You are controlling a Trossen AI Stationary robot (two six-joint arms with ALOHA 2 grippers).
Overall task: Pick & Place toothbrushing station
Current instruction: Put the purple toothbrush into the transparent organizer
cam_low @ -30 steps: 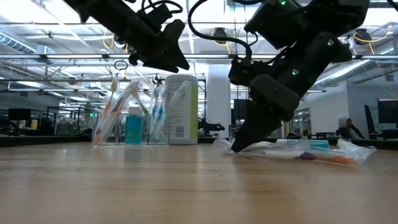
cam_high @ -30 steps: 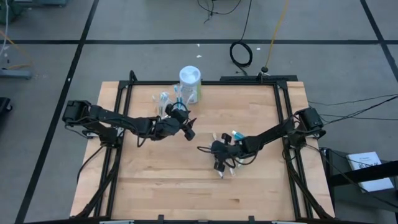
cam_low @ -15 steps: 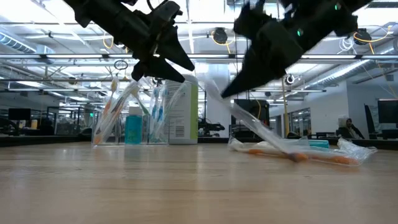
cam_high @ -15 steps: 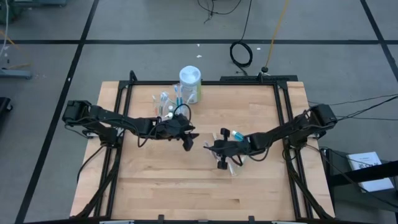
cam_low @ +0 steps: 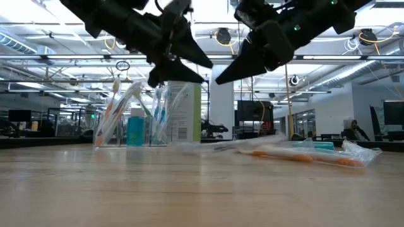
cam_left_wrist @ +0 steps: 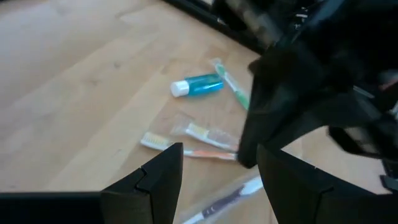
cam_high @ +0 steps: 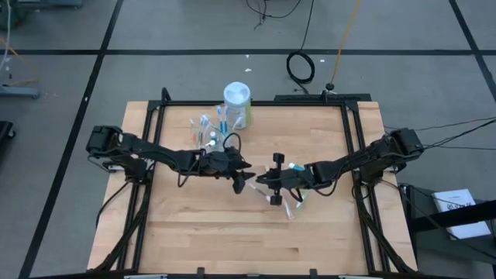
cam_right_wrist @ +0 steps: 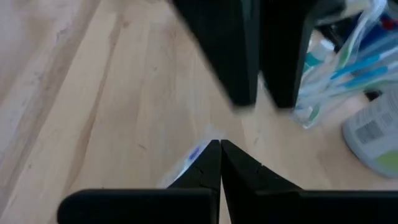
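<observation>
Here we see both grippers meeting near the table's middle. The right gripper [cam_high: 263, 180] has its fingers [cam_right_wrist: 208, 167] pressed together on nothing, above a wrapped toothbrush [cam_right_wrist: 186, 163], whose pale tip shows just beyond the tips. The left gripper [cam_high: 245, 177] faces it from nine o'clock with its fingers [cam_left_wrist: 163, 174] spread apart, holding nothing. Loose toothbrushes [cam_left_wrist: 205, 134] and a teal toothpaste tube [cam_left_wrist: 200, 86] lie on the table [cam_high: 194, 232] under the right arm. At twelve o'clock the clear cup [cam_low: 129, 120] stands filled with brushes, beside the white-capped canister [cam_high: 237, 102].
</observation>
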